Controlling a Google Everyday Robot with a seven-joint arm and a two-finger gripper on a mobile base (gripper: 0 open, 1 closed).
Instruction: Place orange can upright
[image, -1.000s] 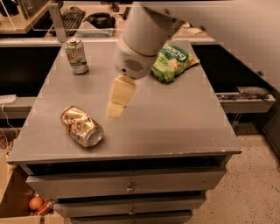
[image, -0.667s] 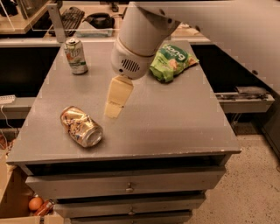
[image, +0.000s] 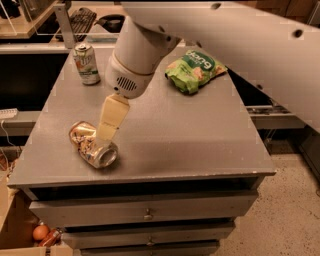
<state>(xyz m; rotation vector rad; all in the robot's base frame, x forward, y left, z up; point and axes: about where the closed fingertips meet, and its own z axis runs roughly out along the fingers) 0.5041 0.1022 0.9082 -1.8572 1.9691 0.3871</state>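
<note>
The orange can (image: 91, 144) is a dented orange-gold drink can lying on its side near the front left of the grey cabinet top (image: 200, 130), its silver end facing the front. My gripper (image: 106, 131) hangs from the large white arm and reaches down toward the can. One cream-coloured finger (image: 112, 116) shows, with its tip overlapping the can's upper side in the view. I cannot tell whether it touches the can.
A white-and-green can (image: 86, 63) stands upright at the back left. A green snack bag (image: 194, 69) lies at the back right. Drawers sit below the top. A desk with a keyboard (image: 82, 20) is behind. A box is on the floor at left.
My gripper has moved left and forward, from above the middle of the top over to the lying orange can. The can has not moved.
</note>
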